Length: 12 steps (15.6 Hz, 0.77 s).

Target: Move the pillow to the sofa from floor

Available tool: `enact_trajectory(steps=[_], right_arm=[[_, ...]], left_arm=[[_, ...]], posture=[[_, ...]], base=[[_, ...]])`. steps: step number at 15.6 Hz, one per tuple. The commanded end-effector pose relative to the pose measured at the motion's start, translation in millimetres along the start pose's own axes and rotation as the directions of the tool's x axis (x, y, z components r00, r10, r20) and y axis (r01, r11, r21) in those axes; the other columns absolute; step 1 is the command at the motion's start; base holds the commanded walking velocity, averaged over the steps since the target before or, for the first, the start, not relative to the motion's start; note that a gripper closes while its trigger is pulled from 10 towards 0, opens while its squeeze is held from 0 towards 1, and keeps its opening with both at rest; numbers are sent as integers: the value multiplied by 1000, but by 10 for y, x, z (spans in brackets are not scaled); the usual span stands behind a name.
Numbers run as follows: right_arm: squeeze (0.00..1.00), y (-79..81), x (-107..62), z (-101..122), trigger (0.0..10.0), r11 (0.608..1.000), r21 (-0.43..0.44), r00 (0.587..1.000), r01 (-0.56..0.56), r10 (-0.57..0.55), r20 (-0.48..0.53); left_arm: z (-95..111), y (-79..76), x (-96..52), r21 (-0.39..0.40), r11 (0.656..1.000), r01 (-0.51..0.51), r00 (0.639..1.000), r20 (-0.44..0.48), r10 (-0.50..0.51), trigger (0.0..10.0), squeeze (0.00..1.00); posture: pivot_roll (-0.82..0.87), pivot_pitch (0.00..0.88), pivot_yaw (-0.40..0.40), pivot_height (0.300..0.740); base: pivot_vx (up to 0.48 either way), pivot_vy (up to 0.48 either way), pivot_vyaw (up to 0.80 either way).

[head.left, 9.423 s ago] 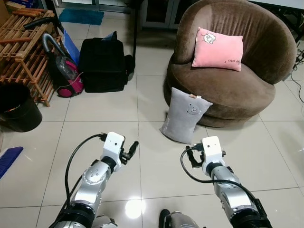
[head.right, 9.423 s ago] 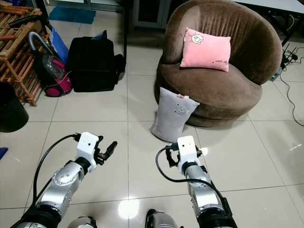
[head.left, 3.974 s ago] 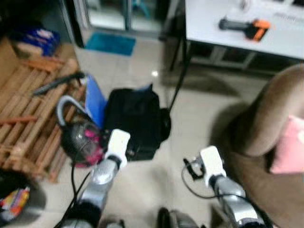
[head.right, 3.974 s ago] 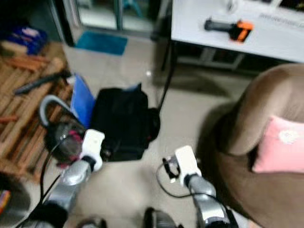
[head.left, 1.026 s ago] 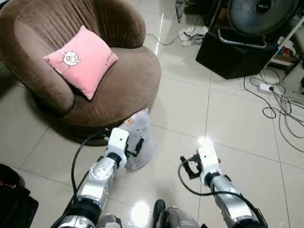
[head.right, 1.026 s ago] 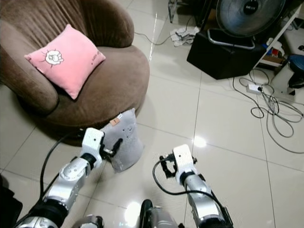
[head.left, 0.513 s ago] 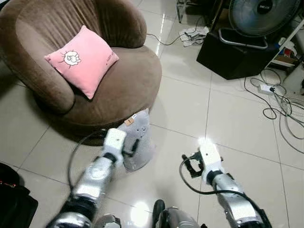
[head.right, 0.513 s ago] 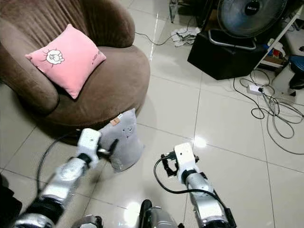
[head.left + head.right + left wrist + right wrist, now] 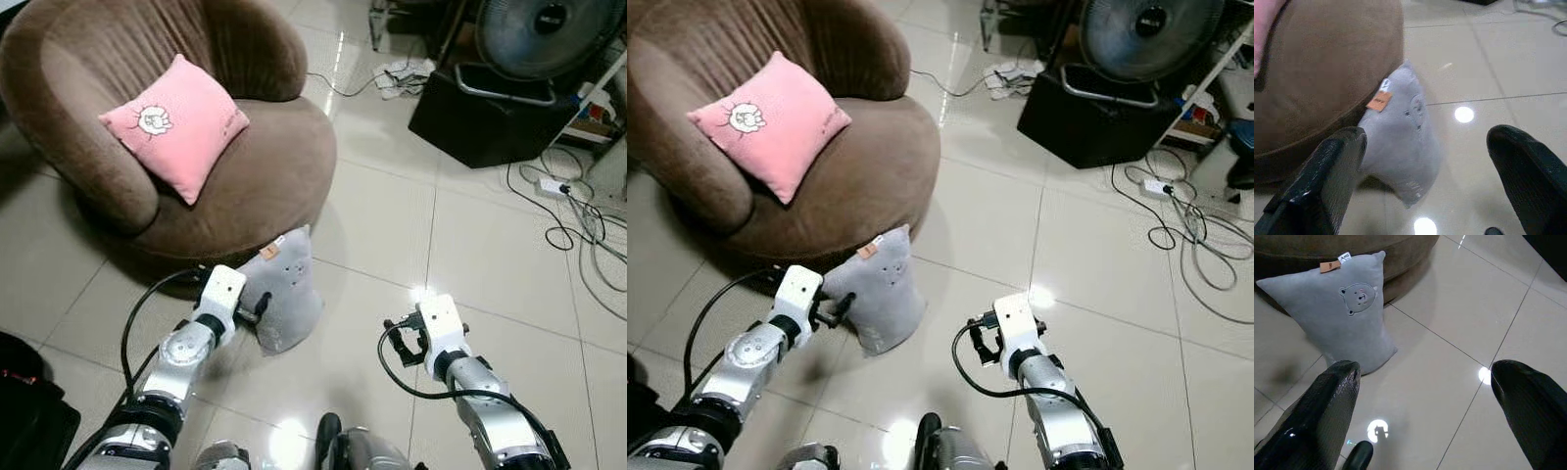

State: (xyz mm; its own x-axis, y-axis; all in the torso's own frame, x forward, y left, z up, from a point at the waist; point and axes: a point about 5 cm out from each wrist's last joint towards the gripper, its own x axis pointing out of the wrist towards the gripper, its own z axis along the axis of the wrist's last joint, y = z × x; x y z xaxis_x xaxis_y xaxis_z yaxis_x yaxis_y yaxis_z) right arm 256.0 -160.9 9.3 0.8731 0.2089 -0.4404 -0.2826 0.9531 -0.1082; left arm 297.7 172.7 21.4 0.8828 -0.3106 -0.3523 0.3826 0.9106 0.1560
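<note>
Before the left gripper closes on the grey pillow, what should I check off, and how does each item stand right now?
1. Left gripper open: ok, fingers spread wide.
2. Grey pillow between the left fingers: not ok, it lies ahead of the tips, not yet straddled.
3. Pillow reachable: ok, it stands on the floor leaning against the sofa base.
4. Sofa seat has room: ok, the pink pillow sits toward the back, the front seat is bare.
5. Right gripper out of the way: ok, open and apart from the pillow.
6. Pillow's far side free of snags: cannot tell.
</note>
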Motion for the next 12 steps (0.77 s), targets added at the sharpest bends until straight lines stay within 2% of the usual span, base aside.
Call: enact_trajectory(steps=[1,4,10,12], right_arm=[[0,-19,-20,-57,10000,1000,7,1000,14,-14,-21],[0,-1,-6,-88,10000,1000,12,1000,7,-6,-30],[0,-11,24,-143,10000,1000,15,999,7,-6,-45],[0,-12,31,-162,10000,1000,14,999,4,-3,-49]], left_arm=[[13,-81,26,-3,999,35,999,10,-35,10000,1000],[96,-1,58,14,999,29,999,25,-30,10000,1000],[76,-64,62,13,999,39,999,32,-40,10000,1000],[84,-103,66,14,998,56,998,41,-57,10000,1000]], posture=[[3,166,-101,740],[-1,171,-98,740],[-1,176,-97,740],[-1,178,-98,740]], base=[[0,0,0],[0,0,0],[0,0,0],[0,459,0]])
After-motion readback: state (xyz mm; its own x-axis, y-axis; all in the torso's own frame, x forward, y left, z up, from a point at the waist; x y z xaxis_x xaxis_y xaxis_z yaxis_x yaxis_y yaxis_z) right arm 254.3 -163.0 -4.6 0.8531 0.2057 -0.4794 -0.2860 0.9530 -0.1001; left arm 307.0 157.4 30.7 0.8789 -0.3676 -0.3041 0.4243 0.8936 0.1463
